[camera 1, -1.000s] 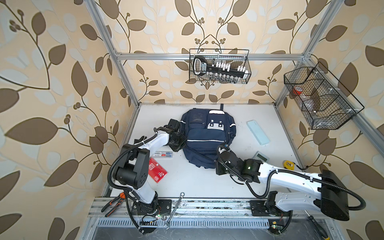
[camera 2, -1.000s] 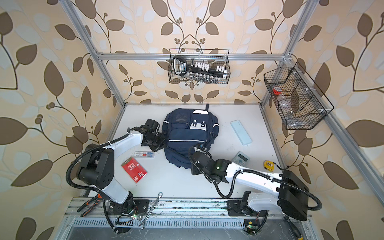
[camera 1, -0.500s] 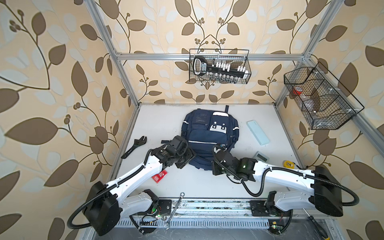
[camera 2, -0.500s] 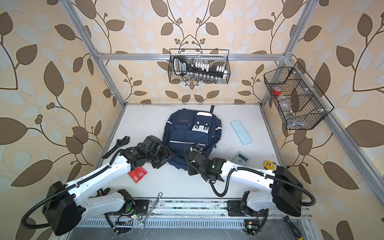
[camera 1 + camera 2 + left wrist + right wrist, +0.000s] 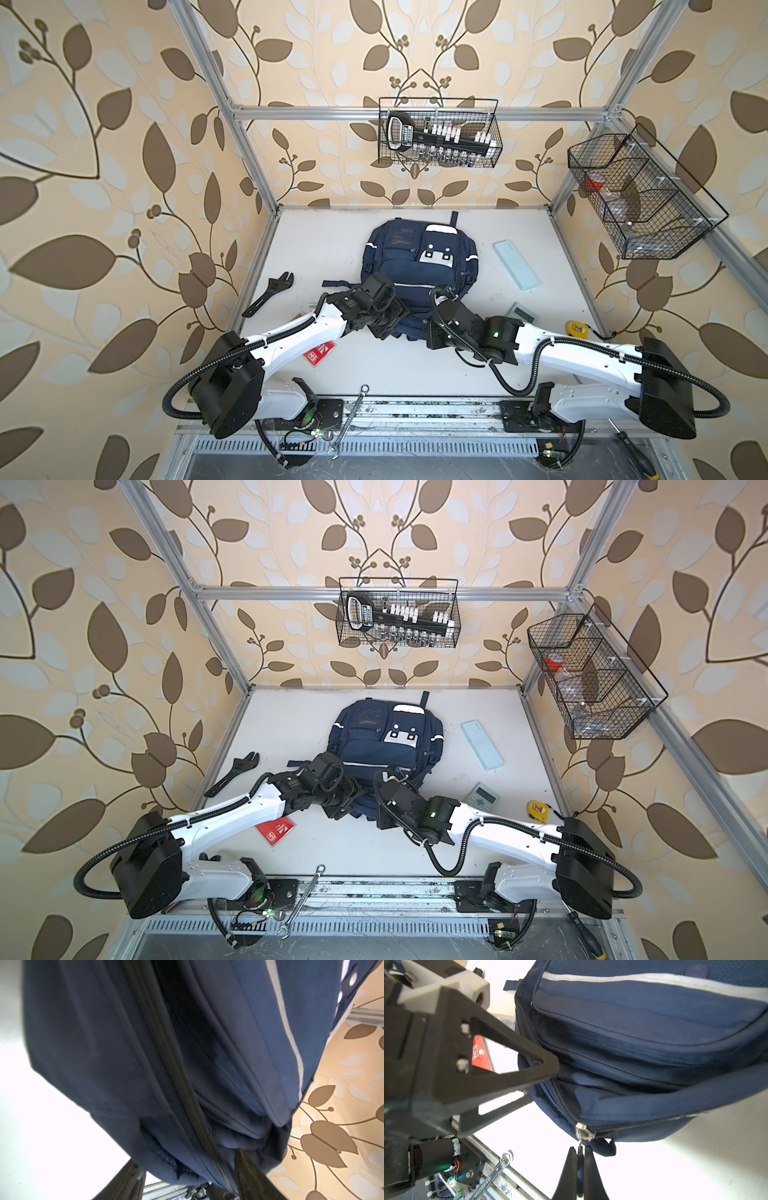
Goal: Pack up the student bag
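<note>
Student bag [image 5: 419, 266]: navy fabric with white stripes and a dotted white patch. You will find it lying front face up in the middle of the worktop [image 5: 332, 249], its near end between your two arms. Left end effector [image 5: 187, 1178]: fingers spread apart at the bag's near left corner, with the blue fabric and a zip line running between them; you cannot tell whether they press the cloth. Right end effector [image 5: 580, 1148]: fingers closed on the zip pull [image 5: 579, 1154], which hangs from the silver slider [image 5: 584, 1133] on the bag's near edge. Adjustable wrench [image 5: 270, 293]: black, on the worktop to the left, well apart from the bag. Red booklet [image 5: 319, 353]: partly under your left arm. Pale blue case [image 5: 516, 266]: right of the bag, not touching it. Calculator [image 5: 523, 312] and yellow tape measure [image 5: 577, 328]: near the right edge. Spanner [image 5: 351, 419]: lying across the front rail. Wire basket [image 5: 438, 133] on the back wall: holds a socket set. Side basket [image 5: 640, 199] on the right wall: contents unclear.
</note>
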`<state>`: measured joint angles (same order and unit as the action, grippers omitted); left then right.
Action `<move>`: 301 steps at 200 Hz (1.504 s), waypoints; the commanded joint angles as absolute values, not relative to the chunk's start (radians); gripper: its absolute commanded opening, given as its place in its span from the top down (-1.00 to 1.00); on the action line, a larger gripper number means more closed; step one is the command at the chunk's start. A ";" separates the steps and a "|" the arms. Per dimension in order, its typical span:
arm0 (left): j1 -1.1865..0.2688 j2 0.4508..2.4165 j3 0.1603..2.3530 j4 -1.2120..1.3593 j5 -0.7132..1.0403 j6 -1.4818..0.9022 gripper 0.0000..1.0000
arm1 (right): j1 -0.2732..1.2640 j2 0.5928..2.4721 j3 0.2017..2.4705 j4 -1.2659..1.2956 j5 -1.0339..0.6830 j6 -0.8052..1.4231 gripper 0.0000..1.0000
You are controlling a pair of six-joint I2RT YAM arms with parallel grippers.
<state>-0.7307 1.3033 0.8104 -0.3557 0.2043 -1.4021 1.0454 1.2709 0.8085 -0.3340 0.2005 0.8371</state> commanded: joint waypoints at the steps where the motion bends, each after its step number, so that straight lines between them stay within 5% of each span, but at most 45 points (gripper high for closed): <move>1: -0.753 1.284 0.861 -0.343 0.162 -1.446 -0.28 | 1.060 1.244 0.800 -0.270 0.172 0.844 1.00; 89: -0.756 1.389 0.922 -0.306 0.172 -1.441 0.07 | 1.097 1.271 0.815 -0.262 0.181 0.841 1.00; 129: -0.756 1.417 0.930 -0.306 0.189 -1.435 1.00 | 1.108 1.281 0.822 -0.283 0.197 0.843 1.00; 199: -0.729 1.340 0.934 -0.455 0.102 -1.336 1.00 | 1.065 1.248 0.783 -0.454 0.308 0.831 1.00; 298: -0.580 1.240 0.856 -0.507 0.126 -1.211 1.00 | 0.851 1.222 0.689 -0.414 0.222 0.720 1.00; 301: -0.581 1.244 0.858 -0.509 0.132 -1.210 0.85 | 0.852 1.221 0.690 -0.407 0.214 0.718 1.00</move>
<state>-0.6041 1.2652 0.8341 -0.4843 0.1780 -1.2800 0.8616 1.2171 0.6861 -0.3603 0.2199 0.7559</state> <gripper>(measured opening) 0.052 0.054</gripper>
